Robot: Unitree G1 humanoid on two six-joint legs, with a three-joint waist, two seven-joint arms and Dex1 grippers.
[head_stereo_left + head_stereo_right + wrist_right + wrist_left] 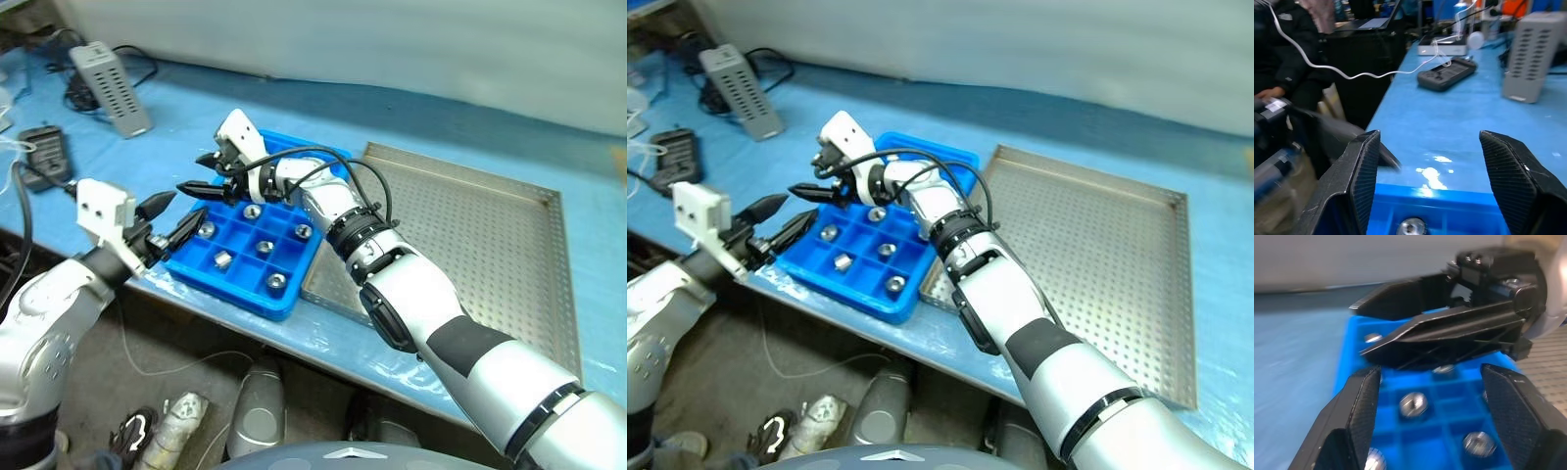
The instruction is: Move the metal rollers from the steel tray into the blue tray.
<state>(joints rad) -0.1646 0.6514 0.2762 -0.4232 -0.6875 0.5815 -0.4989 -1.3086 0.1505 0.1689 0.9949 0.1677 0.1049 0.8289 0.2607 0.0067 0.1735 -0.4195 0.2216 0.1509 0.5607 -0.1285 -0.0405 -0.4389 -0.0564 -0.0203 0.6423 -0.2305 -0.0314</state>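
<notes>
The blue tray [294, 157] sits at the table's front edge, left of the steel tray [470, 225]. Several metal rollers lie in its compartments, among them one [252, 211] near the middle and one [276, 281] at the front. My right gripper [193, 172] hovers open over the blue tray's far left corner, holding nothing. My left gripper [188, 208] is also open, level, just off the tray's left side and pointing at it. In the left wrist view the right gripper [1449, 328] crosses above rollers [1413, 405]. My right arm hides part of the steel tray.
A grey vented box [110, 86] and a black device [44, 147] with cables lie on the blue table to the far left. The table's front edge runs just below the blue tray. A person [1283, 49] sits beyond the table's end.
</notes>
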